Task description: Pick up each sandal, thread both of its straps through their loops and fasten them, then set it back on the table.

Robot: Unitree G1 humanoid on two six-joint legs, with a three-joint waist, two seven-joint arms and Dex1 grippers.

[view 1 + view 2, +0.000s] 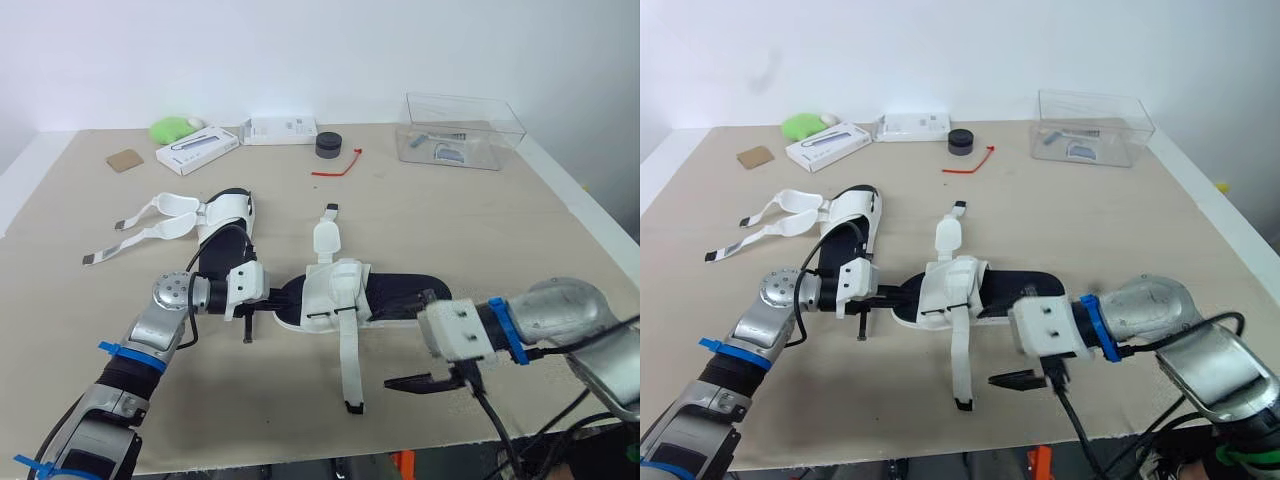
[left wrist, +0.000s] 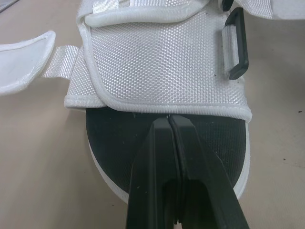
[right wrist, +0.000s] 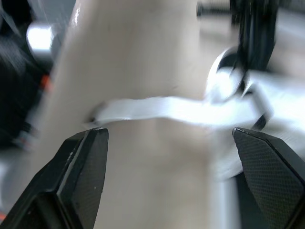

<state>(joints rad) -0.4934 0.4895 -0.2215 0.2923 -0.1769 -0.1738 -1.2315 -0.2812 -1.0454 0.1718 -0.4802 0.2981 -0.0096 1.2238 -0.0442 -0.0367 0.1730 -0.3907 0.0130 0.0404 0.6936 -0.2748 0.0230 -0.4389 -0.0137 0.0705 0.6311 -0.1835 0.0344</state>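
**Both sandals flat on the counter, straps loose**

We see the near sandal (image 1: 345,295) lying flat in the middle of the counter (image 1: 500,230), black footbed up, with its white mesh upper across the middle. Its long strap (image 1: 350,365) trails loose toward the counter's near edge. Its short strap (image 1: 326,235) points the other way, toward the back. Only the long one is threaded. A black loop (image 2: 236,45) sits at one side of the upper.

The left end effector (image 2: 169,119) is at the sandal's left end. Its two fingers are pressed together with nothing visible between them, and the tips sit over the footbed at the hem of the mesh upper. The right end effector (image 3: 169,132) is spread wide and holds nothing. It is just beside the sandal's right part, and the long strap lies ahead of it on the counter.

The far sandal (image 1: 228,215) lies to the left and further back, its two straps (image 1: 175,203) splayed out to the left, unfastened. Along the back of the counter we note a clear box (image 1: 460,130), a red tie (image 1: 338,165), a black puck (image 1: 328,145), a white box (image 1: 197,150), a second white box (image 1: 280,130), a green object (image 1: 172,128) and a brown square (image 1: 125,160).
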